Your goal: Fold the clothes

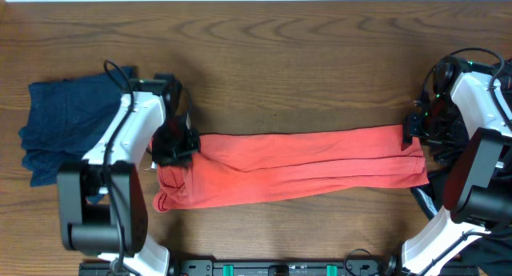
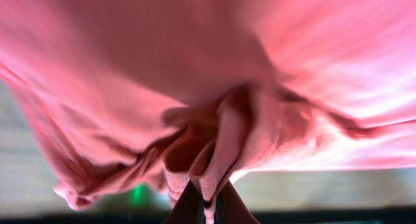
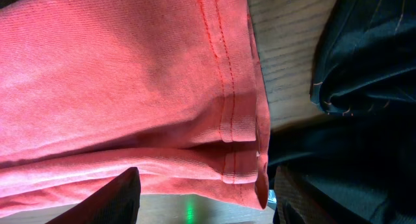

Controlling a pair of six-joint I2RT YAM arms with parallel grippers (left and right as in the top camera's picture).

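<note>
A red garment (image 1: pixel 304 166) lies stretched in a long band across the table. My left gripper (image 1: pixel 172 144) is at its left end and is shut on a fold of the red cloth (image 2: pixel 214 165), which bunches above the fingertips (image 2: pixel 208 208). My right gripper (image 1: pixel 414 132) is at the garment's right end. In the right wrist view its fingers (image 3: pixel 201 198) are spread wide on either side of the hemmed edge (image 3: pixel 227 120), not closed on it.
A folded dark blue garment (image 1: pixel 60 128) lies at the left of the table. Dark clothing (image 3: pixel 351 87) lies just right of the red hem, by the right arm's base (image 1: pixel 472 188).
</note>
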